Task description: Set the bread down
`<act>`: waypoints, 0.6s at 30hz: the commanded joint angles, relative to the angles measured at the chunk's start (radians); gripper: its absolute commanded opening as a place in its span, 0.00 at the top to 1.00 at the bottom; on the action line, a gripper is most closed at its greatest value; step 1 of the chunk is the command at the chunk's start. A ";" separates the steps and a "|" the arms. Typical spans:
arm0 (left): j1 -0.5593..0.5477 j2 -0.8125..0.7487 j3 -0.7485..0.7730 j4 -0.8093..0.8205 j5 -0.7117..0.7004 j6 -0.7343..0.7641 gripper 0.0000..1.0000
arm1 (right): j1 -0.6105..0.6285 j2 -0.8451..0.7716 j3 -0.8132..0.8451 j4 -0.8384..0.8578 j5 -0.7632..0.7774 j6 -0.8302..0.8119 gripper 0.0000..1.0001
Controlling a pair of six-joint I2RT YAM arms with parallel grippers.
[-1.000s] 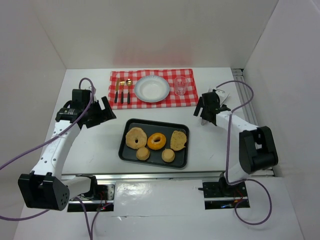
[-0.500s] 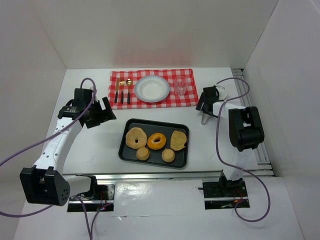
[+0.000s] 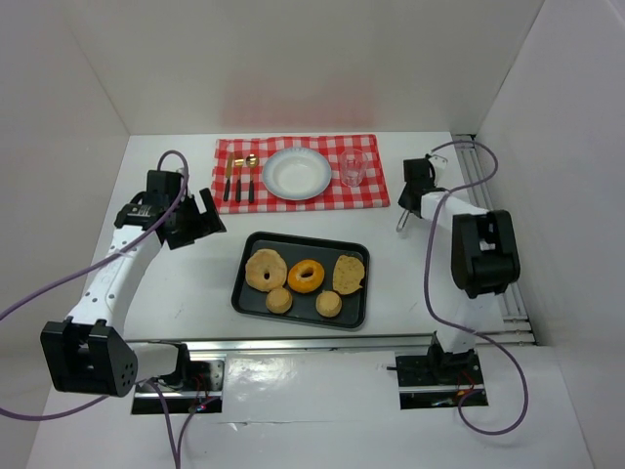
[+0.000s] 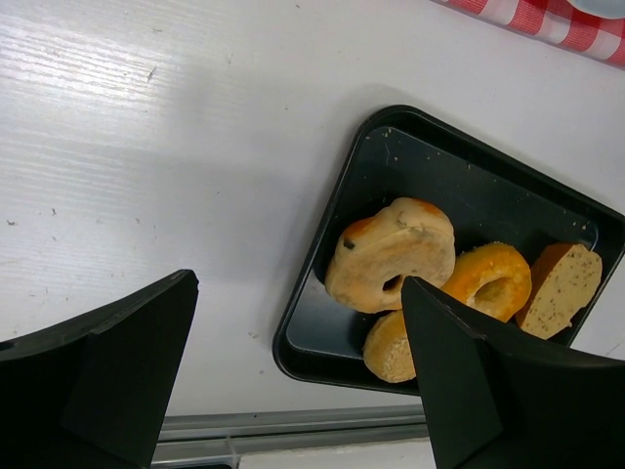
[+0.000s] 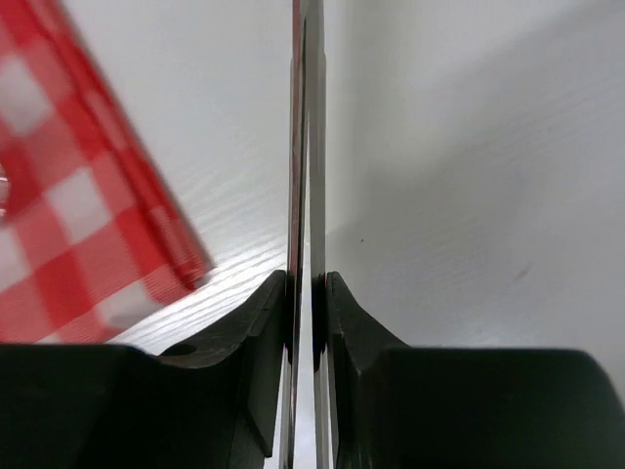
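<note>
Several bread pieces lie in a black tray: a pale bagel, an orange ring, a seeded slice and two small rolls. My left gripper hangs open over the table left of the tray. In its wrist view the left gripper frames the tray and bagel. My right gripper is right of the checked cloth, shut on thin metal tongs. The right wrist view shows the right gripper pressing the tongs' two blades together.
A red checked cloth at the back carries a white plate, a clear glass and cutlery. White walls enclose the table on three sides. A rail runs along the right edge.
My right gripper went from wide open to shut on the tongs while it moved toward the back of the table. The left arm barely moved.
</note>
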 commanded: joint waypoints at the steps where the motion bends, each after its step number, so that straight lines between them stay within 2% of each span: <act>1: 0.005 -0.012 0.028 0.009 0.017 0.015 0.01 | -0.005 -0.241 0.018 -0.008 0.025 -0.018 0.77; 4: 0.005 -0.012 0.027 0.009 0.027 0.015 0.01 | 0.013 -0.350 0.009 -0.109 -0.036 -0.035 0.77; 5: 0.005 -0.022 0.027 0.009 0.027 0.015 0.01 | 0.030 -0.431 -0.008 -0.137 -0.053 -0.050 0.77; 8: 0.005 -0.051 0.027 0.009 0.013 0.015 0.01 | 0.071 -0.575 -0.019 -0.261 -0.248 -0.136 0.76; 10: 0.005 -0.070 0.038 0.009 0.013 0.015 0.01 | 0.099 -0.631 -0.019 -0.410 -0.317 -0.159 0.73; 15: 0.005 -0.079 0.058 0.018 0.022 0.015 0.01 | 0.262 -0.844 -0.142 -0.580 -0.486 -0.086 0.66; 16: 0.005 -0.067 0.067 0.018 0.033 0.015 0.01 | 0.282 -0.872 -0.160 -0.618 -0.542 -0.069 0.62; 18: 0.005 -0.067 0.067 0.018 0.059 0.006 0.01 | 0.340 -0.940 -0.181 -0.662 -0.572 -0.021 0.59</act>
